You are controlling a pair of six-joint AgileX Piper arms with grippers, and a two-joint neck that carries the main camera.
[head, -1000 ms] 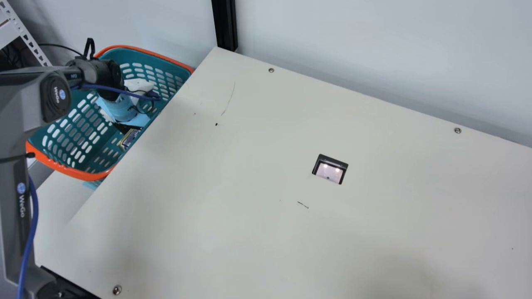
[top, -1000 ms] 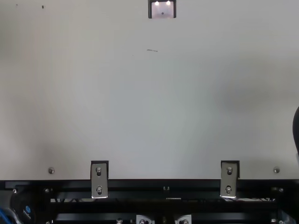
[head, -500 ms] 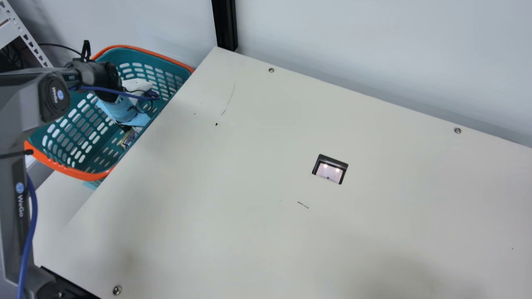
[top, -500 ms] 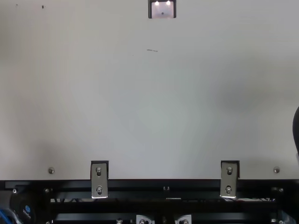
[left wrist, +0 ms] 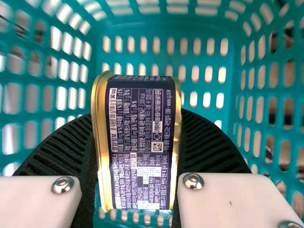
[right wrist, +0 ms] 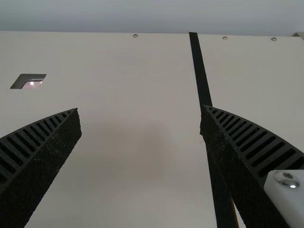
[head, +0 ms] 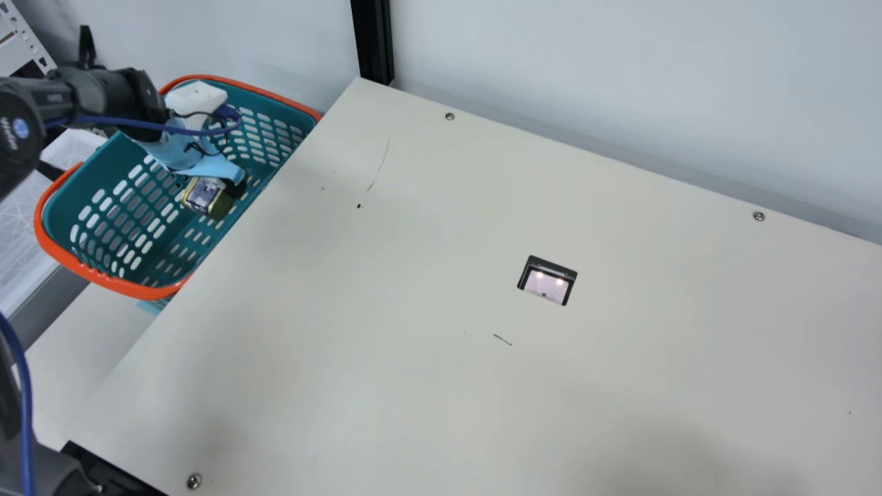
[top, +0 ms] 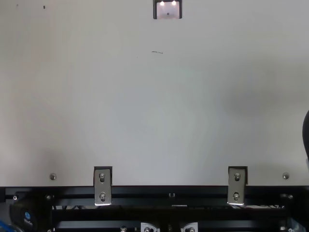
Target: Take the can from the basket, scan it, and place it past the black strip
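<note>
The left gripper (head: 215, 186) has its ribbed fingers closed onto the can (left wrist: 137, 142), set apart only by the can itself, one finger pressing at each gold-rimmed end. The can's dark blue label, covered in small pale print, faces the wrist camera from between the fingers. Just behind the fingers, a light blue wrap (head: 186, 153) covers the wrist, with a white block (head: 196, 98) and a blue cable (head: 138, 123) beside it. Around the fingers and can stand the perforated teal walls of the basket (head: 172, 293), edged in orange; whether the can touches them or the floor of the basket, I cannot tell. Next to the basket is the cream table (head: 386, 344), and well apart from the left fingers lies the scanner window (head: 546, 284), two lights glowing in it. Over the table, the right gripper (right wrist: 139, 108) has its fingers spread wide, holding nothing. The black strip (right wrist: 200, 71) passes beneath one of these fingers and runs on beyond its tip. Farthest off are the black post (head: 373, 41) and the pale wall (head: 620, 83).
</note>
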